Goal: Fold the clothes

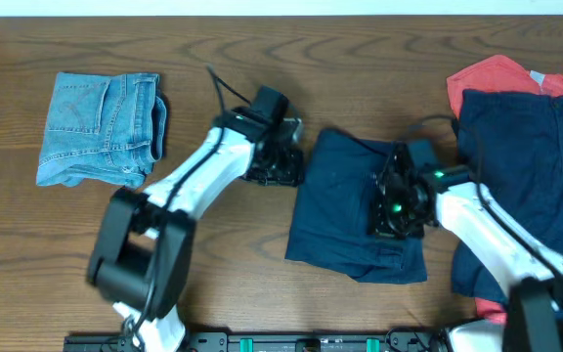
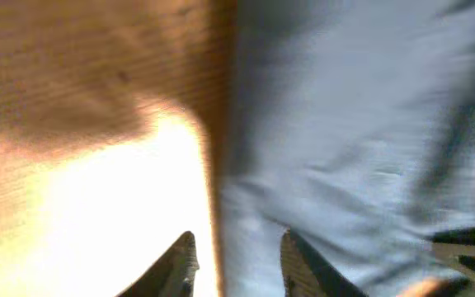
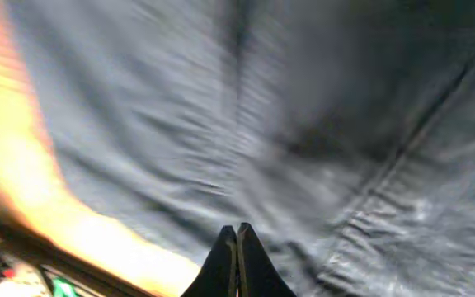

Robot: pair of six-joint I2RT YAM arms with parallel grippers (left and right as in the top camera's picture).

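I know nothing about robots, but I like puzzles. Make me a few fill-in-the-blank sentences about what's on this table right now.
The folded garment lying alone at the left of the table is light-blue ____. The right end effector, fingers together, is over the ____ shorts in the middle. The left end effector is at those shorts' ____ edge. In the right-hand pile, a ____ garment shows from under a navy one.
Missing words: denim; navy; left; coral-red.

No legible text, label, brand, number or sign in any of the views
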